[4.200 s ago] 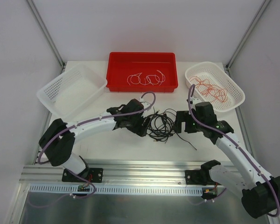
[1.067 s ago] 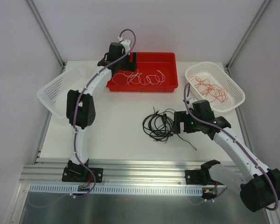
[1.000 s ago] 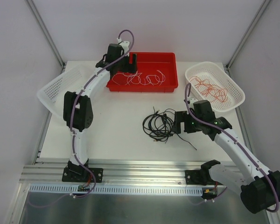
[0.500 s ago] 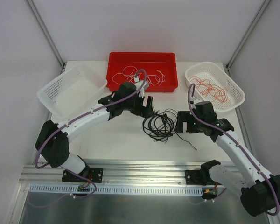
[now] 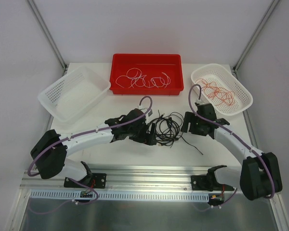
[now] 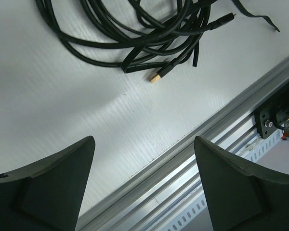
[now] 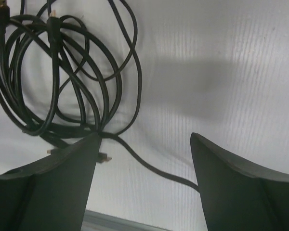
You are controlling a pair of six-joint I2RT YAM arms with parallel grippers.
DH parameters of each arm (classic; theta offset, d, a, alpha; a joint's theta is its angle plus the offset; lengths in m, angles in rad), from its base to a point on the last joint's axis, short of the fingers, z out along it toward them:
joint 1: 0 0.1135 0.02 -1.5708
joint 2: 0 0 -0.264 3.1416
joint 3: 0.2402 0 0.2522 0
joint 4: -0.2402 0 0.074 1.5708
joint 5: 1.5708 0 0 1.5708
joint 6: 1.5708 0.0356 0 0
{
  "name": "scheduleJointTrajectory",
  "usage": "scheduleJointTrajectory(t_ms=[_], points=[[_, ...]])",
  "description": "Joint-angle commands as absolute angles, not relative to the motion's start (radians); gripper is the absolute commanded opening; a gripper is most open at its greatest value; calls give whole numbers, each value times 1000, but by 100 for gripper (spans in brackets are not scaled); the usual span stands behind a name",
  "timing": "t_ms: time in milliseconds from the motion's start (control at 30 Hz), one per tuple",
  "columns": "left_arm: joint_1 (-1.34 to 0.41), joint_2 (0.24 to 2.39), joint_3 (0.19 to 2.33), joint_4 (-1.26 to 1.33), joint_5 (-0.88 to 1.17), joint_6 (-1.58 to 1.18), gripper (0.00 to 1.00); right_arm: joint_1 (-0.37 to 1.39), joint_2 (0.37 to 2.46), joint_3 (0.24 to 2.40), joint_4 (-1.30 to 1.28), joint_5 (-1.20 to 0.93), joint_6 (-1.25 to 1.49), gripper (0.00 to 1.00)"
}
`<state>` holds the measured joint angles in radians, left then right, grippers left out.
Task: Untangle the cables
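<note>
- The black cables (image 5: 164, 128) are lying in one tangled bundle on the white table (image 5: 120, 103), toward its near side, between the two grippers.
- How many separate cables are making up the bundle cannot be told, because the loops are crossing one another too densely.
- One loose black tail is trailing out of the bundle toward the near right.
- The left gripper (image 5: 151, 133) is sitting at the bundle's left edge. In the top view its dark fingers are blending into the black loops, so contact cannot be judged there.
- In the left wrist view the fingers (image 6: 45, 185) are standing spread wide, with only bare table between them. The bundle is lying beyond the tips, cut off by the upper frame edge.
- A gold-tipped plug (image 6: 155, 77) is poking out of the bundle on the side facing those fingers.
- The table's metal rail (image 6: 216, 130) is running diagonally across that view.
- The right gripper (image 5: 187, 124) is sitting at the bundle's right edge.
- In the right wrist view its fingers (image 7: 241, 187) are also standing spread apart. One black strand is running across the table between them, and whether either pad is touching it cannot be told.
- The white cables (image 5: 144, 81) are lying in the red bin (image 5: 147, 57) at the far edge.
- The red-orange cables (image 5: 216, 91) are lying in the right-hand white basket (image 5: 202, 70), too tangled to count.
- A second white basket (image 5: 94, 74) is sitting at the far left.
</note>
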<state>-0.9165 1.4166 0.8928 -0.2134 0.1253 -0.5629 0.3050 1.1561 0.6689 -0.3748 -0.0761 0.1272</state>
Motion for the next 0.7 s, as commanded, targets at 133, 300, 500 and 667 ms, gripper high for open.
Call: scheduleJointTrajectory(t_ms=[133, 300, 500, 667], points=[[-916, 1295, 818, -219, 81, -647, 85, 298, 1356, 761, -212, -17, 187, 61], [-916, 1252, 787, -233, 58, -638, 85, 298, 1463, 804, -196, -29, 176, 43], [-916, 1226, 750, -235, 35, -631, 86, 301, 1506, 841, -201, -61, 138, 26], [-916, 1212, 739, -238, 29, -623, 86, 307, 1447, 922, -297, -51, 74, 3]])
